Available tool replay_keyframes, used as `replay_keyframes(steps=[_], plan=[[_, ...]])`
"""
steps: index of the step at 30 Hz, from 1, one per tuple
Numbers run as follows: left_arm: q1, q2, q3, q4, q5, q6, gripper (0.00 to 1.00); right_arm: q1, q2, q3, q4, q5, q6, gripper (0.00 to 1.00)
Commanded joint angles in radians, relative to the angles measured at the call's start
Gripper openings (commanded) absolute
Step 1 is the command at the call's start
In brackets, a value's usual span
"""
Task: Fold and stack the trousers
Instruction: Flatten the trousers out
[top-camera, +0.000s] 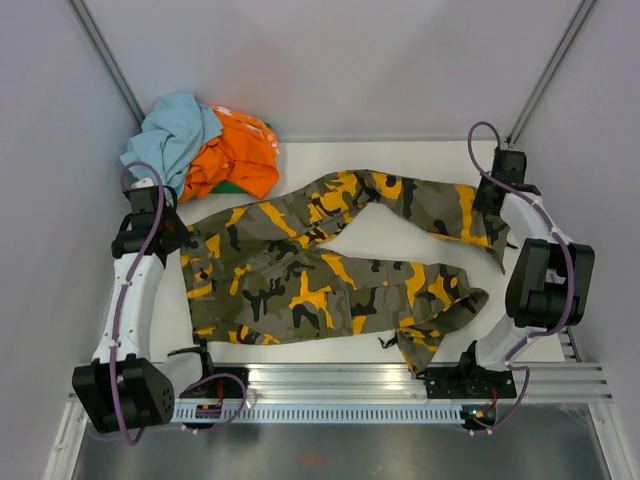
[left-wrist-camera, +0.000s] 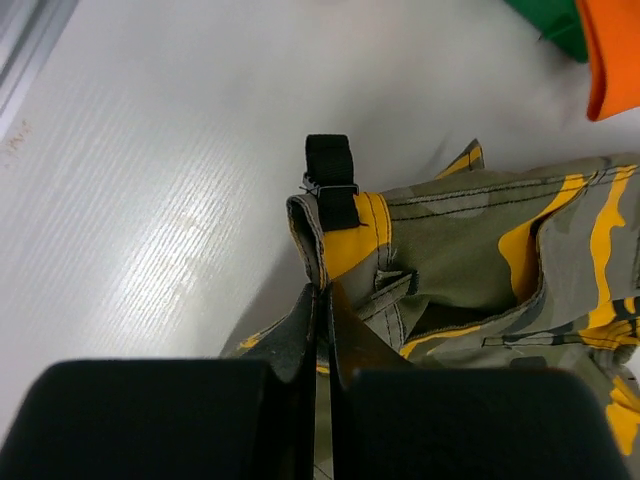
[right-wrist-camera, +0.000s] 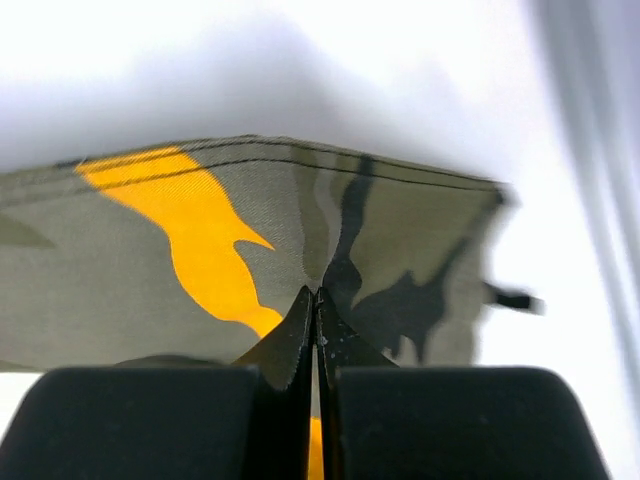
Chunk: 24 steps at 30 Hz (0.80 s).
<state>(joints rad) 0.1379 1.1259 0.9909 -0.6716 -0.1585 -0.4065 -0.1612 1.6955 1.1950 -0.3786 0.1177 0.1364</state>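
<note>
Nearest are both arm bases; beyond them the trousers lie spread on the table, waist to the left, legs to the right. At the left wrist, the left jaws are pressed together on the waistband corner. At the right wrist, the right jaws are clamped on the far leg's hem, I think to carry it over for a fold.
</note>
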Motion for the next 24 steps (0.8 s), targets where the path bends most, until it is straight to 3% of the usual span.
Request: replay_keyframes(steps=[1,6,15,20,24], plan=[[0.064,-0.043,0.089,-0.086,0.022,0.048,0.02,-0.043,-0.016,0.124,-0.006,0.048,0.023,0.00],[0.216,-0.060,0.080,-0.086,0.065,0.055,0.02,-0.075,0.046,0.210,-0.039,0.048,0.011,0.00],[0.345,-0.020,0.124,-0.039,0.137,0.055,0.02,-0.089,0.067,0.347,-0.111,0.120,-0.052,0.00],[0.394,0.078,0.117,0.064,0.070,0.060,0.02,-0.100,0.182,0.363,-0.094,-0.007,-0.096,0.00],[0.394,0.164,0.123,0.119,0.014,0.032,0.02,-0.100,0.320,0.483,-0.125,-0.148,-0.078,0.00]])
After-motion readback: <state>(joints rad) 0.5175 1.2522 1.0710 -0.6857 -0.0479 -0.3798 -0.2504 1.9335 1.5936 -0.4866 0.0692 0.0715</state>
